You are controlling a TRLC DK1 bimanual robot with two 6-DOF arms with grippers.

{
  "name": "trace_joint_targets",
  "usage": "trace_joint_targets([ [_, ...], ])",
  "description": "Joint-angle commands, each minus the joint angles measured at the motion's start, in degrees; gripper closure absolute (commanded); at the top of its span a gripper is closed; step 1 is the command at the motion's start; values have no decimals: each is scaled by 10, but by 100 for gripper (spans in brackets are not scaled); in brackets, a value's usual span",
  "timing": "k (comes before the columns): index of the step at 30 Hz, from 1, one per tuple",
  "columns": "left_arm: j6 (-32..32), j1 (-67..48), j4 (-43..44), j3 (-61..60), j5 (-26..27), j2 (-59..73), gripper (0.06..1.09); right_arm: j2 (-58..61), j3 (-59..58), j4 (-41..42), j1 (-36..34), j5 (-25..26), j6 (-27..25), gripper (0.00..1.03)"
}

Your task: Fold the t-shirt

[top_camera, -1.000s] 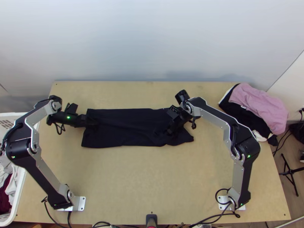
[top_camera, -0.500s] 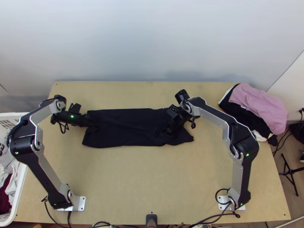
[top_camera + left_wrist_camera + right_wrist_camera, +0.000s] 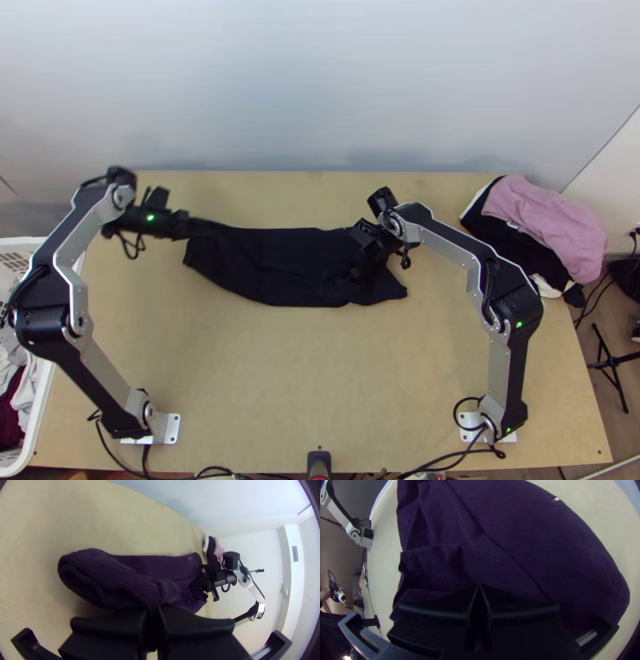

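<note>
Item: one t-shirt [image 3: 296,268], dark, lying as a long, narrow folded band from 10 o'clock to 2 o'clock of the worktop [image 3: 320,376]. The 10 o'clock end is gathered and raised clear of the surface, with a rounded fold of layers hanging beside the grasp; the remainder lies on the worktop, slightly creased. A small red and white tab [image 3: 555,499] is on the cloth.

Item: left gripper [image 3: 210,229], at 10 o'clock, clamped on the gathered end of the t-shirt.

Item: right gripper [image 3: 352,274], at 1 o'clock, over the 2 o'clock part of the t-shirt; fingertips together, low against the cloth. Whether fabric is pinched between them cannot be told.

Item: heap of clothing at 2 o'clock, at the worktop's rim, beyond the t-shirt: one pink garment [image 3: 552,220] uppermost, a black garment [image 3: 488,228] under it, white fabric [image 3: 546,288] at its edge.

Item: one white laundry basket [image 3: 40,400], at 9 o'clock, beside the worktop; contents pale garments [image 3: 30,376] and a maroon garment [image 3: 10,420].

Item: black cables [image 3: 448,460], loose, between 5 and 6 o'clock.
</note>
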Motion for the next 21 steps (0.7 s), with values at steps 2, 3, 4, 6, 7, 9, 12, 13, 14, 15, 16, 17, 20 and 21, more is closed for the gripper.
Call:
trace_joint_targets([
  [2,-59,-146,-44,127,5,-1,105,-9,9,-23,-2,-2,2,100],
  [3,-60,-171,-61,155,5,4,105,-14,13,-29,-3,-2,2,100],
  [4,-62,-193,-73,179,4,7,105,-24,14,-33,-6,-2,5,100],
  [6,-79,-234,-81,222,2,14,105,-48,19,-41,-11,-4,19,100],
  [7,-88,-249,-81,243,3,18,105,-60,23,-53,-13,-6,19,100],
  [9,-96,-281,-82,283,3,30,105,-92,28,-72,-17,-7,19,100],
  [12,-97,-319,-82,342,2,57,105,-146,29,-76,-38,-8,34,100],
  [13,-99,-331,-82,359,3,67,105,-164,30,-76,-48,-9,37,100],
  [14,-102,-340,-82,375,3,79,105,-179,29,-77,-61,-9,40,100],
  [15,-104,-351,-82,387,3,90,105,-193,25,-79,-76,-8,41,100],
  [16,-104,-360,-81,389,2,103,105,-207,21,-82,-95,-8,41,100],
  [17,-104,-370,-79,389,1,112,105,-221,18,-93,-114,-9,41,100],
  [20,-104,-403,-71,389,-10,146,105,-270,1,-110,-173,-17,42,100],
  [21,-104,-414,-66,389,-12,157,105,-288,-8,-111,-189,-17,44,100],
])
